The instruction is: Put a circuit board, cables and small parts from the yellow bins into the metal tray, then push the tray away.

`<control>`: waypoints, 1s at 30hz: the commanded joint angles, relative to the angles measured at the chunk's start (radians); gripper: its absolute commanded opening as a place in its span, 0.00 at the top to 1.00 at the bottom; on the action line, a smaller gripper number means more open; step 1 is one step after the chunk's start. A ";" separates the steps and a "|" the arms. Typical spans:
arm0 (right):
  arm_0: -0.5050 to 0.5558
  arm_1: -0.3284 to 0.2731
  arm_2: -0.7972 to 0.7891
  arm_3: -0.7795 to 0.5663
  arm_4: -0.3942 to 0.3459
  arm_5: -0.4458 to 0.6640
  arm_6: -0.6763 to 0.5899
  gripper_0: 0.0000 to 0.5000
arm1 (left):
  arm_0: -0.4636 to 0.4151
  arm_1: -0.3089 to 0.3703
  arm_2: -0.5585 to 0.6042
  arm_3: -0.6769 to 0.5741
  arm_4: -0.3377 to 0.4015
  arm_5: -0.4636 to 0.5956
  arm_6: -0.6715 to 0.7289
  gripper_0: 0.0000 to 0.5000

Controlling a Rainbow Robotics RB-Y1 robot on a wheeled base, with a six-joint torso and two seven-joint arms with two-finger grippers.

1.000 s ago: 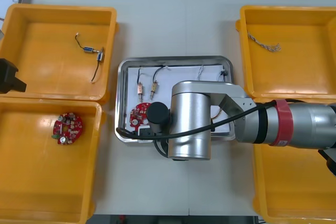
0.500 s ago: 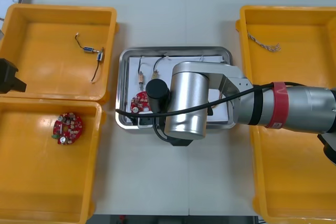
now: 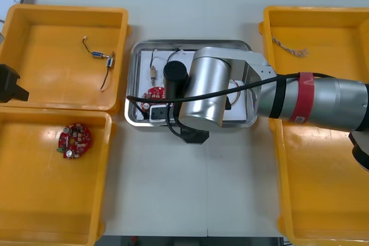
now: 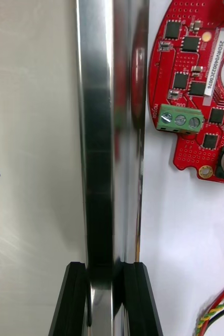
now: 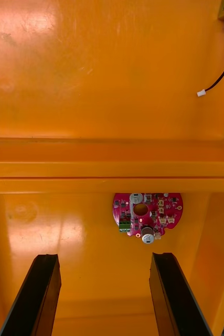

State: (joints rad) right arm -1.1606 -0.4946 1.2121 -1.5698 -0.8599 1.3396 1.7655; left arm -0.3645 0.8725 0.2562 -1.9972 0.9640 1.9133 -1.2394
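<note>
Metal tray (image 4: pixel 110 131) rim is pinched in the right hand (image 4: pixel 105 273), circuit board (image 4: pixel 195 89) just inside; left hand (image 5: pixel 104 258) hangs spread.

The metal tray (image 3: pixel 131 79) is sliding away from the robot across the desk (image 3: pixel 190 188), a good chunk farther out than a second ago. The right pincer (image 4: pixel 104 269), clamped on the tray's near rim, travels with it, and the right arm (image 3: pixel 207 93) stretches forward, its fat silver wrist still hanging over the near rim. The circuit board (image 3: pixel 154 93) and cables (image 3: pixel 153 61) inside just ride along. The tray's near rim now barely overlaps the near left bin (image 3: pixel 109 171), and there's more bare desk in front.
</note>
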 commanded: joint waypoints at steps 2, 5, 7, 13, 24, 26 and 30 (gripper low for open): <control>-0.056 0.011 -0.036 0.083 -0.068 -0.007 0.167 1.00 | 0.013 0.049 0.031 -0.026 0.007 0.007 -0.066 0.00; -0.062 0.011 -0.046 0.106 -0.076 -0.005 0.216 1.00 | 0.013 0.049 0.031 -0.026 0.007 0.007 -0.066 0.00; -0.067 0.011 -0.054 0.122 -0.077 -0.005 0.246 1.00 | 0.013 0.049 0.031 -0.026 0.007 0.007 -0.066 0.00; -0.093 0.011 -0.078 0.188 -0.097 -0.005 0.333 1.00 | 0.013 0.049 0.031 -0.026 0.007 0.007 -0.066 0.00; -0.126 0.024 -0.144 0.304 -0.139 -0.005 0.445 1.00 | 0.013 0.049 0.031 -0.026 0.007 0.007 -0.066 0.00; -0.131 0.027 -0.148 0.318 -0.136 -0.008 0.448 1.00 | 0.013 0.049 0.031 -0.026 0.007 0.007 -0.066 0.00; -0.146 0.041 -0.148 0.344 -0.133 -0.028 0.456 1.00 | 0.013 0.049 0.031 -0.026 0.007 0.007 -0.066 0.00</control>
State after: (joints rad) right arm -1.2457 -0.4819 1.0936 -1.2416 -0.9860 1.3288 2.1929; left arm -0.3645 0.8726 0.2562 -1.9974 0.9640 1.9133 -1.2394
